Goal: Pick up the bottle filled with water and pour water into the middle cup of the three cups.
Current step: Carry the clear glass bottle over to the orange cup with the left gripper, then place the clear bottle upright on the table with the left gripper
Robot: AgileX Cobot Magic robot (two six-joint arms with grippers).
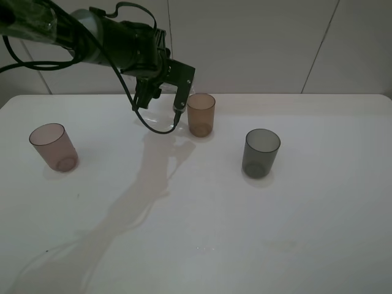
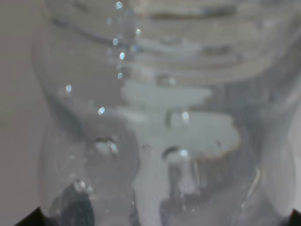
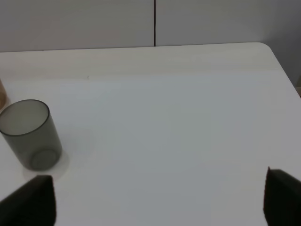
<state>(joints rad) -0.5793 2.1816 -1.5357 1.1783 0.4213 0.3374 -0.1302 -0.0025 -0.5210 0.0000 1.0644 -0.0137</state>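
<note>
The clear bottle (image 1: 162, 115) is just left of the amber-brown middle cup (image 1: 201, 114). My left gripper (image 1: 157, 110) has one finger on each side of the bottle; I cannot tell whether the pads touch it. In the left wrist view the bottle (image 2: 160, 122) fills the frame, showing its threaded neck and water droplets. The pinkish-mauve cup (image 1: 54, 147) stands at the left. The dark smoky-grey cup (image 1: 261, 152) stands at the right and also shows in the right wrist view (image 3: 30, 134). My right gripper (image 3: 155, 202) is open and empty.
The white table (image 1: 202, 233) runs to a pale wall at the back. The left arm's black cable (image 1: 153, 127) hangs down beside the bottle. The table's far right corner (image 3: 263, 47) shows in the right wrist view.
</note>
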